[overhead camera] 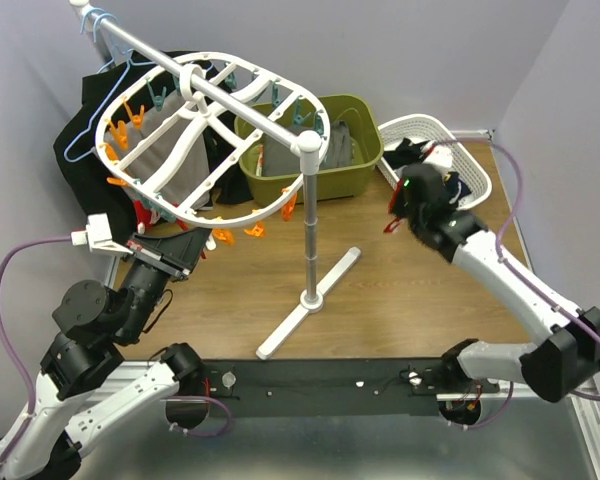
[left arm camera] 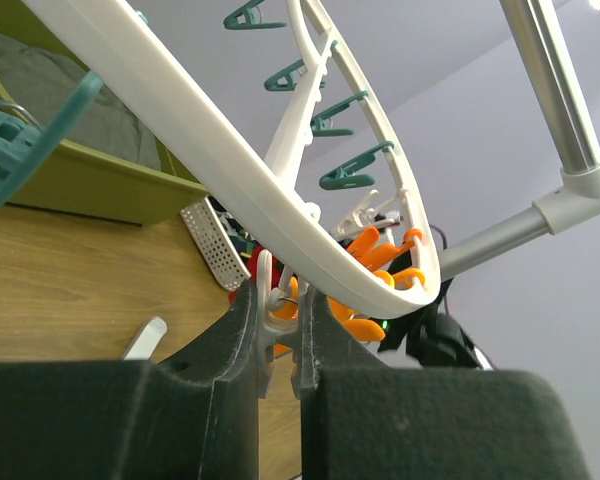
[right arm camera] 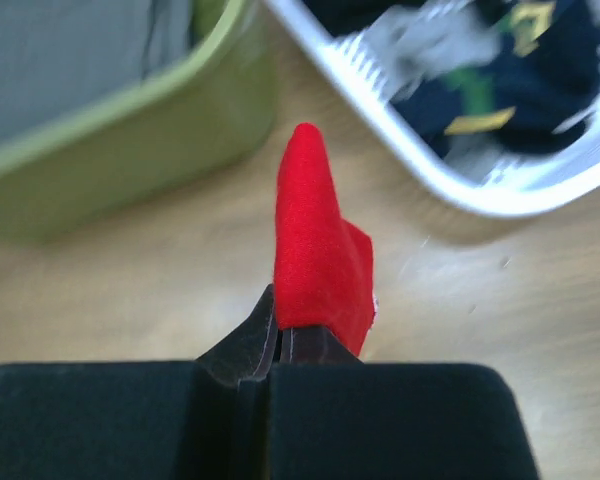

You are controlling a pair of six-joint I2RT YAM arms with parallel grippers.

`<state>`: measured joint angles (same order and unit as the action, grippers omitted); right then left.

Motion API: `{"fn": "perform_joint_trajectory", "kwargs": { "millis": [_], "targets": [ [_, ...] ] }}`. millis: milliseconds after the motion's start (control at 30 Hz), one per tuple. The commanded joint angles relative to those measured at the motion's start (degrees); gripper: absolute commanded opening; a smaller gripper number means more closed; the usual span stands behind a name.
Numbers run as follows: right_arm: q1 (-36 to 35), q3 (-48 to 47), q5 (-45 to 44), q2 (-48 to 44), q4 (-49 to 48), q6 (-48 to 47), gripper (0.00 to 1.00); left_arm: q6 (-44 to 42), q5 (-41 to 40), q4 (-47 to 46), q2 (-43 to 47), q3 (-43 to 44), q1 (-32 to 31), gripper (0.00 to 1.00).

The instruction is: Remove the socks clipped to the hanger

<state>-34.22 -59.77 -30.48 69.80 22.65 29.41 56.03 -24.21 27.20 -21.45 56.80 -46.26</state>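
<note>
Two hands are engaged. Left hand (left arm camera: 280, 345) grips a white plastic peg (left arm camera: 283, 312) beneath the large white oval lattice hanger (left arm camera: 230, 170). Right hand (right arm camera: 280, 335) is clenched on a freed red fabric sock (right arm camera: 315, 250). Next move, by judgement: carry it forward-right over the white perforated plastic basket (right arm camera: 450, 185), then release.

The bench (overhead camera: 410, 290) has a light brown wooden top. At about 12 o'clock an olive-green bin (overhead camera: 352, 178) stands on it, close to the far wall. Just beside the bin, at about 2 o'clock, a white slotted basket (overhead camera: 425, 121) sits in the far corner. Near the middle lies the white bar-shaped foot (overhead camera: 335, 275) of a metal pole (overhead camera: 309, 235), which stands upright. Along the 6 o'clock edge runs a black rail (overhead camera: 320, 388), where both arms are fixed.
</note>
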Motion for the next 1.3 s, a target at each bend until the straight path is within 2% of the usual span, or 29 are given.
{"fn": "perform_joint_trajectory", "kwargs": {
  "millis": [0, 100, 200, 433, 533, 633, 667, 733, 767, 900, 1033, 1067, 1167, 1267],
  "targets": [
    [15.4, -9.7, 9.3, 6.1, 0.6, -5.3, 0.01, 0.0, 0.9, 0.7, -0.5, 0.7, -0.3, 0.00],
    [23.0, -17.3, 12.5, 10.7, 1.4, -5.5, 0.01, -1.4, 1.5, 0.7, -0.3, 1.3, -0.2, 0.00],
    [27.2, -24.5, 14.3, 18.3, 3.7, -6.5, 0.01, -3.5, 3.3, 0.3, 0.1, 2.2, -0.3, 0.00],
    [30.5, -37.2, 14.8, 34.7, 8.2, -8.2, 0.01, -8.7, 7.0, 1.9, 0.2, 6.0, -0.2, 0.00],
    [31.1, -42.9, 16.0, 40.8, 12.0, -8.1, 0.13, -10.6, 9.8, 2.7, -0.3, 8.1, -0.2, 0.00],
    [31.1, -46.2, 17.7, 44.3, 15.3, -8.1, 0.34, -12.5, 12.3, 2.5, -0.1, 8.9, -0.2, 0.00],
    [31.1, -46.2, 18.9, 44.6, 15.9, -8.2, 0.46, -13.0, 13.7, 2.3, 0.2, 8.8, -0.2, 0.00],
    [31.1, -45.1, 19.8, 44.2, 16.8, -8.3, 0.58, -13.7, 15.4, 0.9, 0.7, 7.7, -0.2, 0.00],
    [31.1, -43.0, 21.0, 43.8, 16.9, -8.3, 0.69, -13.8, 17.2, 0.5, 1.1, 7.4, -0.2, 0.00],
    [31.1, -33.9, 23.0, 39.0, 15.9, -9.1, 0.85, -15.1, 21.7, -1.6, 1.2, 5.8, -0.2, 0.00],
    [30.4, -22.1, 24.3, 29.5, 12.2, -8.3, 0.86, -15.9, 22.7, -2.3, 0.9, 5.3, -0.2, 0.00],
    [29.8, -19.9, 24.5, 24.7, 11.5, -8.1, 0.86, -16.1, 22.8, -2.5, 0.9, 5.2, -0.2, 0.00],
    [25.9, -12.1, 25.5, 18.2, 10.6, -7.4, 0.87, -16.6, 22.4, -3.0, 0.6, 4.8, -0.2, 0.00],
    [22.2, -3.5, 30.1, 10.5, 9.6, -7.4, 0.87, -16.9, 21.3, -3.1, 0.6, 4.6, -0.2, 0.00]
  ]
}}
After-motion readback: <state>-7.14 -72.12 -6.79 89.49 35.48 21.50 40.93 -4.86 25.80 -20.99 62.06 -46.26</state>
